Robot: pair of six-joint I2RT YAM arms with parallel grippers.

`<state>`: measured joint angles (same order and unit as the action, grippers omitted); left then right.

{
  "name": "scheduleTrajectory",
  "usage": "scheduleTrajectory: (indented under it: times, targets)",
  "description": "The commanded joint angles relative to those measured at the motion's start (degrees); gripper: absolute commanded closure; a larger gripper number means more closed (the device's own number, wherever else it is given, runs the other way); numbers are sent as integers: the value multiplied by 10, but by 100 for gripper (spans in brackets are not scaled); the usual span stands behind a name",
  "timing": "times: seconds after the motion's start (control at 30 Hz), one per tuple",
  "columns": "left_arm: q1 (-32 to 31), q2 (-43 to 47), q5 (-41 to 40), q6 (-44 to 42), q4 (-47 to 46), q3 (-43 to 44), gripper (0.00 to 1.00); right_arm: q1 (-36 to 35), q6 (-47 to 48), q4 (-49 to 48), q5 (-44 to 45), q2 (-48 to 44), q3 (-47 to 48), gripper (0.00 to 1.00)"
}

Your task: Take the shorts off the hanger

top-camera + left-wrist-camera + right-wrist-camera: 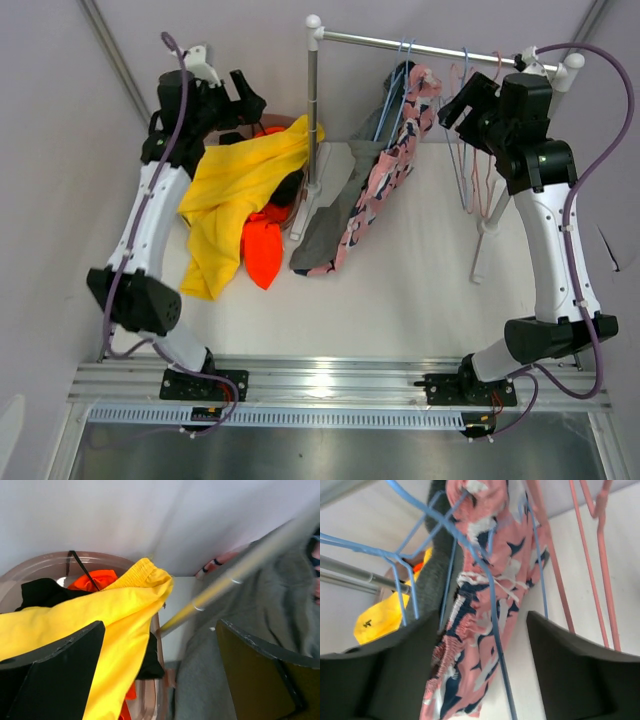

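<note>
Pink shorts with dark-blue shapes (385, 165) (480, 625) and grey shorts (335, 215) (436, 575) hang on blue hangers (398, 75) (447, 525) from the rack's rod (440, 48). My right gripper (462, 100) (477, 675) is open beside them, and in its wrist view the pink shorts and a blue hanger wire hang between its fingers. Yellow shorts (235, 190) (95, 617) drape over a brown bin (47, 565), with orange shorts (262, 248) (95, 579) and black shorts (288, 185) (42, 592) under them. My left gripper (245, 100) (160, 672) is open above the bin, holding nothing.
Empty pink hangers (470, 160) (592, 555) hang at the rod's right end. The rack's upright pole (313, 110) (235, 575) stands between the bin and the hanging shorts. The rack's right leg (485, 240) slants to the table. Grey shorts (225, 680) fill the left wrist view's right side.
</note>
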<state>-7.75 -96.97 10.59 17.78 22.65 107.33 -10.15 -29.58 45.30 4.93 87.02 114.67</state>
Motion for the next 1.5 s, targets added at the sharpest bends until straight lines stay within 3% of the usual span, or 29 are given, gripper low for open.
scheduleTrajectory:
  times: [0.0,0.1,0.37,0.43,0.57,0.67,0.73,0.87,1.23,1.47]
  targets:
    - [-2,112,-9,-11,-45,-80,1,4,1,-12,18,-35,-23,9]
    - [-2,186,-10,-13,-49,-141,1,4,-3,-3,21,-62,-30,2]
    - [-3,393,10,-19,-41,-325,1,4,-6,31,47,-152,-13,3]
    - [-6,436,17,-16,-47,-405,1,2,-8,18,25,-174,-9,5]
    - [-7,530,26,-5,-57,-522,1,-16,-18,-105,-112,-203,-52,8]
    - [-10,563,33,8,-46,-569,2,-64,-20,-123,-121,-173,-31,12]
    - [-17,578,34,13,-45,-585,2,-112,0,-120,-101,-140,-8,15]
    - [-25,605,22,5,-40,-629,2,-149,15,-122,-70,-86,12,35]
    - [-28,619,13,-11,-36,-653,2,-161,24,-139,21,-6,-24,52]
    - [-29,615,14,-11,-34,-652,3,-161,32,-158,75,-15,-81,55]
